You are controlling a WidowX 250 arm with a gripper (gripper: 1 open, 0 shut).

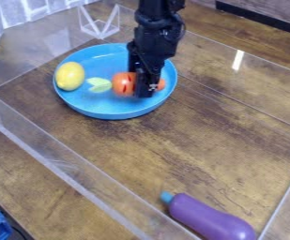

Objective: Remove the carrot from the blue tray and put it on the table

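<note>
So the claw point(137, 90) is down over the blue tray point(95, 105), right at the carrot point(122, 82). Lemon point(70, 75) sits inside the tray's rim, leafy-top side. Eggplant's point(210, 217) way off from the tray, on the worktop point(173, 150).

The table point(147, 164) looks like glossy grained wood, the tray point(97, 108) smooth blue plastic, the eggplant point(210, 217) shiny.

We see lemon point(69, 75) in tray point(114, 111), left of carrot point(125, 84); tray on table point(147, 150), far side; eggplant point(210, 217) on table, near side, right of tray.
</note>
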